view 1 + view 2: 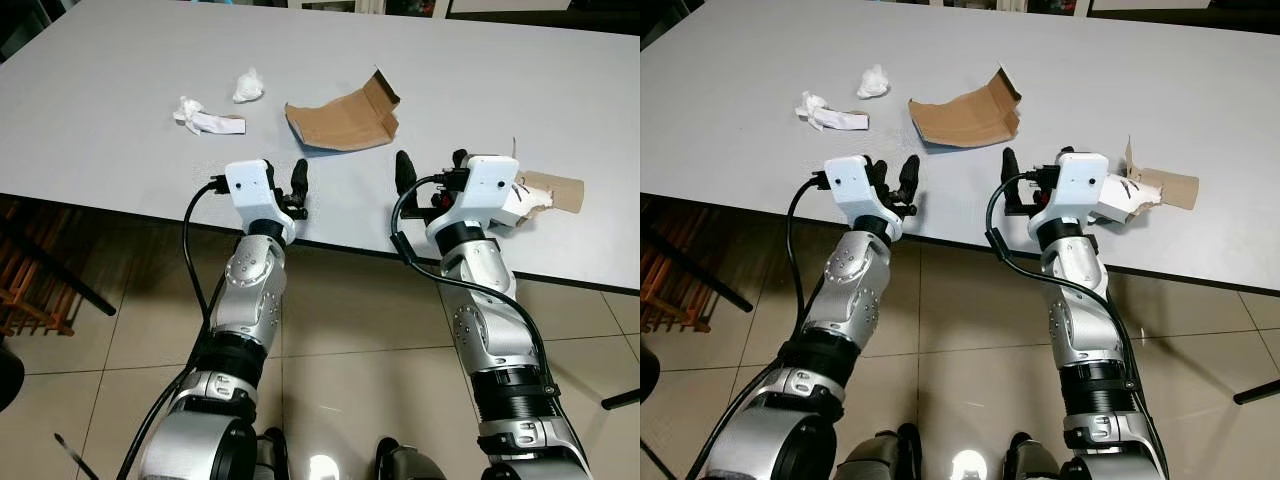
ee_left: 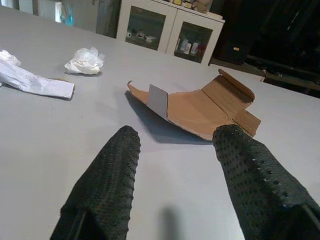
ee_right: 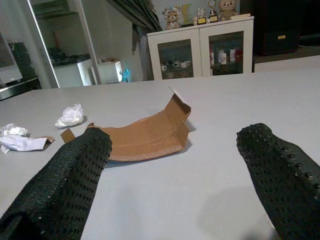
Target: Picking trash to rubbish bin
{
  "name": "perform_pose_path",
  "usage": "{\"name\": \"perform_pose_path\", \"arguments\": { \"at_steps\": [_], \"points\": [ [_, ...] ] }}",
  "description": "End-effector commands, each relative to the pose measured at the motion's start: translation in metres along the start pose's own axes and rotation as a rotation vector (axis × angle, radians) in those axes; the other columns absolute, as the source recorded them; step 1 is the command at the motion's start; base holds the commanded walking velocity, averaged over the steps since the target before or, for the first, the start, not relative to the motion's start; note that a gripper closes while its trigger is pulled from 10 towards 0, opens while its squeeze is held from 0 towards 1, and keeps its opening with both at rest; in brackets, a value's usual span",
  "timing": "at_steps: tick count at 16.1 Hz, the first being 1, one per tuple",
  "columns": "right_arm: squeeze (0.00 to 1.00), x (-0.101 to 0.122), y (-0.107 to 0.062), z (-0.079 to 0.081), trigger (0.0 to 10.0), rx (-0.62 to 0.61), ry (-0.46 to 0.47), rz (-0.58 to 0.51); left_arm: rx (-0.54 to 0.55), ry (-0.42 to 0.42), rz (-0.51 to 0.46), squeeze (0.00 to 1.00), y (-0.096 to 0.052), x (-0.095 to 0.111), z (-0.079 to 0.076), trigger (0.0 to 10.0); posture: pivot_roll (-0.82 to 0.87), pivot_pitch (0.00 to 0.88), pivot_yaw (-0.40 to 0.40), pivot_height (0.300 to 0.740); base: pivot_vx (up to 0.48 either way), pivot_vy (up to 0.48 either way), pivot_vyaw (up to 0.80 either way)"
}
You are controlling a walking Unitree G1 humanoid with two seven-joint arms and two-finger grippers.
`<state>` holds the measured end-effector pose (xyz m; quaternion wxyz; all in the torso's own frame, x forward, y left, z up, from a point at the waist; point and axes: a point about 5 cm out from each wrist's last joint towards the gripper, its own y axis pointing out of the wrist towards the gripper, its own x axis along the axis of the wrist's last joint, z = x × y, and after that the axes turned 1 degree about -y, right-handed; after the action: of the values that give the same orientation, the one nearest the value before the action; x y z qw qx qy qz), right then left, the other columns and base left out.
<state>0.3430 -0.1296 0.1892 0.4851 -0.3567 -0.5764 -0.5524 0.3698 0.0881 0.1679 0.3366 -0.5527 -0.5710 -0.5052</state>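
We hold both pincers with fingers spread and empty over the grey worktop's (image 1: 120,120) near edge, left pincer (image 1: 285,180) and right pincer (image 1: 415,180) near mid-frame. The bent cardboard (image 1: 342,118) lies just beyond them, bare worktop between. Two crumpled tissues (image 1: 208,120) (image 1: 248,86) sit upper left; a torn carton (image 1: 540,192) lies right, near the edge.

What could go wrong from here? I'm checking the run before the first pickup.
1. The bent brown cardboard piece lies open and wide on the grey table; the open left hand may push it instead of gripping it.
2. The torn white and brown carton sits beside the right wrist, so the open right hand reaching forward could knock it.
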Motion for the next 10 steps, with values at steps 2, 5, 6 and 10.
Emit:
{"name": "perform_pose_path", "arguments": {
  "at_steps": [2,5,6,10],
  "points": [
    [0.00,-0.0025,-0.0012,0.0020,10.0,0.014,0.000,0.020,0.011,0.000,0.010,1.00,0.0015,-0.0006,0.0016,10.0,-0.03,0.192,0.051,0.740,0.000,0.000,0.00],
    [0.00,-0.0026,-0.0013,0.0023,10.0,0.018,0.001,0.022,-0.004,-0.008,0.005,1.00,0.0031,0.0000,-0.0004,10.0,-0.04,0.192,0.051,0.740,0.000,0.000,0.00],
    [0.00,-0.0026,-0.0014,0.0024,10.0,0.019,0.001,0.023,-0.006,-0.009,0.005,1.00,0.0031,0.0000,-0.0007,10.0,-0.04,0.191,0.051,0.740,0.000,0.000,0.00],
    [0.00,-0.0034,-0.0018,0.0036,10.0,0.025,0.003,0.027,0.011,0.009,0.003,0.00,0.0033,0.0002,0.0008,10.0,-0.03,0.192,0.051,0.740,0.000,0.000,0.00]
  ]
}}
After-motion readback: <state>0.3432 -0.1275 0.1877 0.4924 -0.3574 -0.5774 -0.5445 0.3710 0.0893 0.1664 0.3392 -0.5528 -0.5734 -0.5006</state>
